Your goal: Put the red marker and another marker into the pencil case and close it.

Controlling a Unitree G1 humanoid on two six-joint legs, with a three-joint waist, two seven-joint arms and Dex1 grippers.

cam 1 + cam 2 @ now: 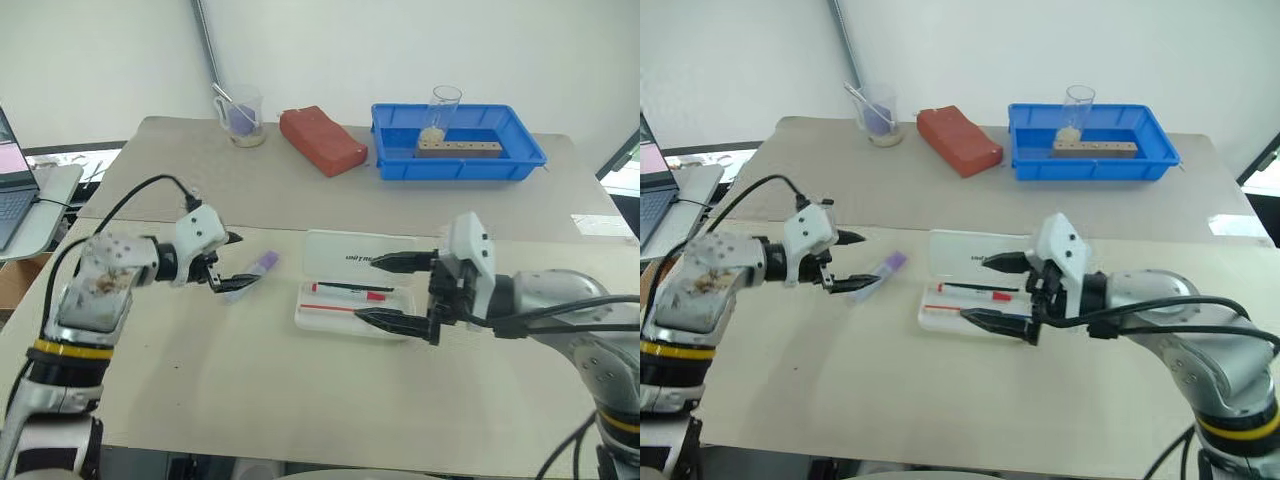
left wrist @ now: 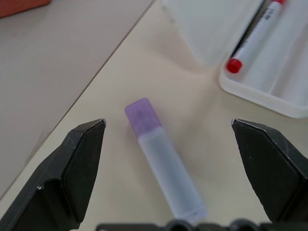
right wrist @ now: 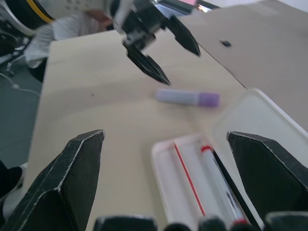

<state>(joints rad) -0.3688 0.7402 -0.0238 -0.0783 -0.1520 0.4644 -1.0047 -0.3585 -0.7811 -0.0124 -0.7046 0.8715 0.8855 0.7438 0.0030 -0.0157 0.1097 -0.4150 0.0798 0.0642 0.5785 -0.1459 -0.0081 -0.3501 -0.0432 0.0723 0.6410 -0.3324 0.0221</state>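
Lavender highlighter (image 2: pixel 161 163) lies mid-table, just left of open pencil case (image 1: pixel 345 248) | red marker (image 1: pixel 352 290) already inside | left tool (image 1: pixel 228 262) wide over highlighter, right tool (image 1: pixel 392 290) wide, both empty | light, stiff, slick; grip mid-barrel.

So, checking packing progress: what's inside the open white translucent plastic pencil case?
Inside the pencil case: the white-barrelled red-capped marker, a thin red pen and a thin black pen. The right gripper covers its right end.
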